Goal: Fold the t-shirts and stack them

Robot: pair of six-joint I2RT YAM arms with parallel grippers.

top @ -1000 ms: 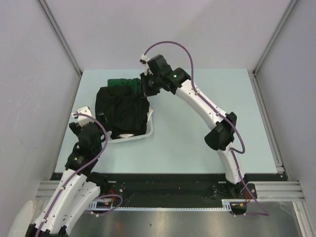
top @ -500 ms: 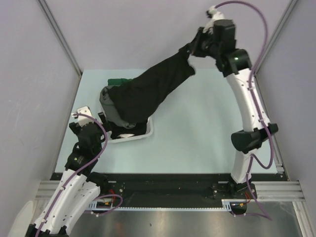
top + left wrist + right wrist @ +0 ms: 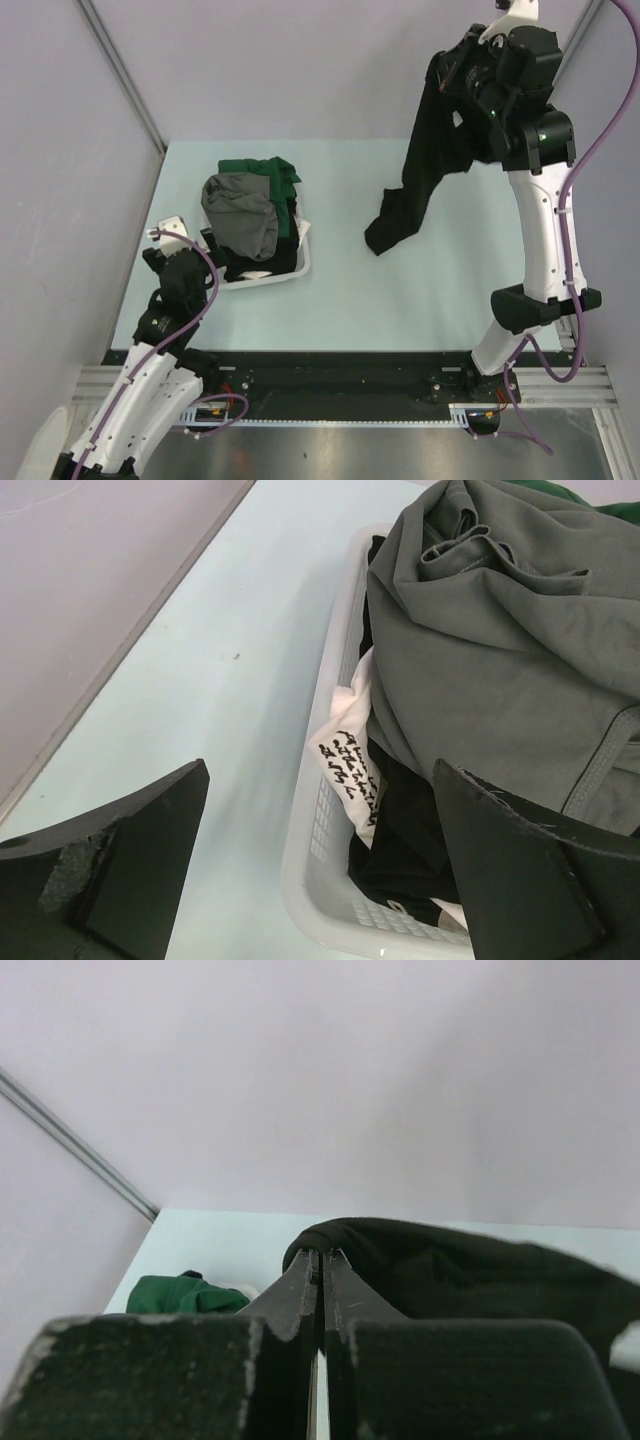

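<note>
One black t-shirt [image 3: 420, 170] hangs pinched in right claw [image 3: 320, 1260]; left claw [image 3: 320, 820] spread wide.

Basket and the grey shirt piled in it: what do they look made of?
Basket: white plastic, seemingly rigid, smooth rim and perforated wall. Grey shirt: soft matte cloth, probably a cotton-type knit; it slumps in creases and shows stitched hems.

Under the grey shirt [image 3: 240, 215] most of the basket [image 3: 290, 275] is hidden; the green shirt [image 3: 258, 168] shows only at its 1 o'clock; left wrist view crops the grey shirt at 3 o'clock
</note>
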